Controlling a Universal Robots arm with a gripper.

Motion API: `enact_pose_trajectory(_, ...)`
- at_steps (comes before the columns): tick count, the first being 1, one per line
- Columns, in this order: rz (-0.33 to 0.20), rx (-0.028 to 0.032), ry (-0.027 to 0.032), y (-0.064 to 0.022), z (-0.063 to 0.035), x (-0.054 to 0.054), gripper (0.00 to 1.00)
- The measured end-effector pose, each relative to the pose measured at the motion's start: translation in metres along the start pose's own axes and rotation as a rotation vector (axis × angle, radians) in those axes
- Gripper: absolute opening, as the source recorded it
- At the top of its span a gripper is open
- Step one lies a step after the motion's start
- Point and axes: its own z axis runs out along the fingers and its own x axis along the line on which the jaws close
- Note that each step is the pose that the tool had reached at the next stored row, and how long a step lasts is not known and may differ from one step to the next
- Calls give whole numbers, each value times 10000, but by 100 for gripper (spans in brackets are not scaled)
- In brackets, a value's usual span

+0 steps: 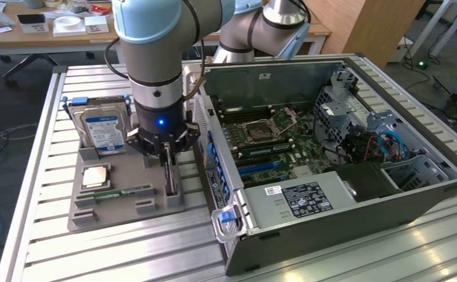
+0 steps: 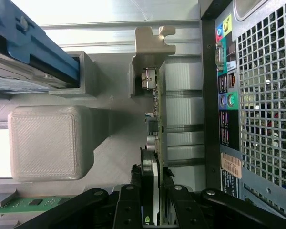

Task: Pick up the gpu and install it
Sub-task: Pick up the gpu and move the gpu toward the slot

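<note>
The gpu [image 2: 157, 102], a thin flat card, is standing on edge in a ribbed grey plastic tray [image 1: 87, 216] beside the metal computer case [image 1: 331, 197]; the pincer [image 1: 170, 164] is straddling it, though I cannot tell whether it is gripping.

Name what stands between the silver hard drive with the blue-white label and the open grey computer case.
In the exterior view, the black gripper stands there, over the thin dark gpu card set on edge in the grey printed tray.

Grey arm [image 1: 156, 53], pale-blue caps (small blue light), black tool [image 1: 170, 176]
</note>
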Motion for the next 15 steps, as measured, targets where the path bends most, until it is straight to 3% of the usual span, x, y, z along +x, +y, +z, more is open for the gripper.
enact_pose_trajectory(15,0,-2,-2,1,-10,-1,27)
